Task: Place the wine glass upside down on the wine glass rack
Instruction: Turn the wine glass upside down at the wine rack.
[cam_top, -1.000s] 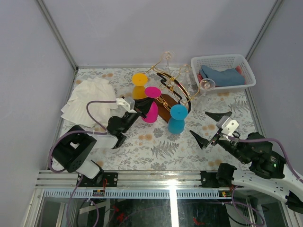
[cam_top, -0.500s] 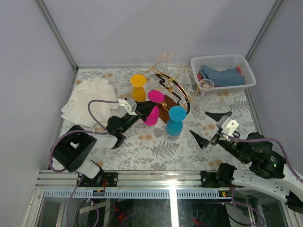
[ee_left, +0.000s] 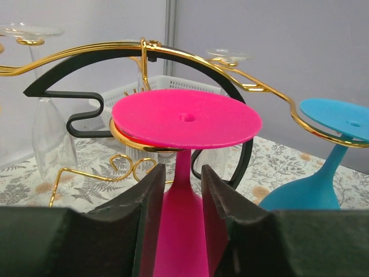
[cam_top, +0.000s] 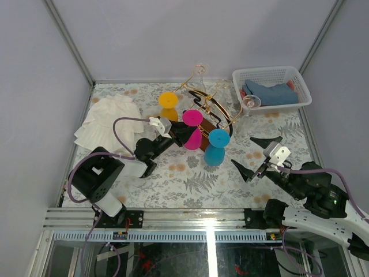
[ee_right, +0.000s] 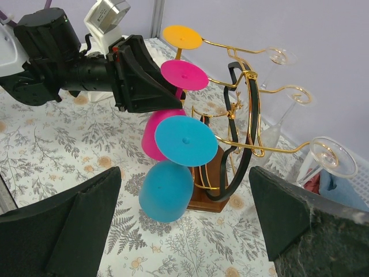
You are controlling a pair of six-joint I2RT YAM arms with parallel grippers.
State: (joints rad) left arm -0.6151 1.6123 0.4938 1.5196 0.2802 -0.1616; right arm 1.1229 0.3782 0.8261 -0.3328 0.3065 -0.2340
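The pink wine glass (cam_top: 192, 119) hangs upside down, its round foot (ee_left: 185, 118) lying on a gold wire arm of the wine glass rack (cam_top: 217, 111). My left gripper (cam_top: 176, 131) sits around its stem, the fingers (ee_left: 150, 196) slightly parted, with thin gaps beside the stem: open. In the right wrist view the pink glass (ee_right: 184, 75) hangs between a yellow glass (ee_right: 181, 36) and a blue glass (ee_right: 173, 167). My right gripper (cam_top: 249, 154) stands wide open and empty, to the right of the rack and nearer to me.
Clear glasses (cam_top: 252, 103) hang on the rack's far and right arms. A white basket (cam_top: 268, 70) with blue cloth stands at the back right. A crumpled white cloth (cam_top: 109, 121) lies at the left. The rack's black arch (ee_left: 86, 66) curves behind the pink foot.
My left gripper has shifted the pink glass slightly right and toward me, at the rack, so its foot now lies over a gold arm. Its jaws have eased apart. The right arm stayed still.
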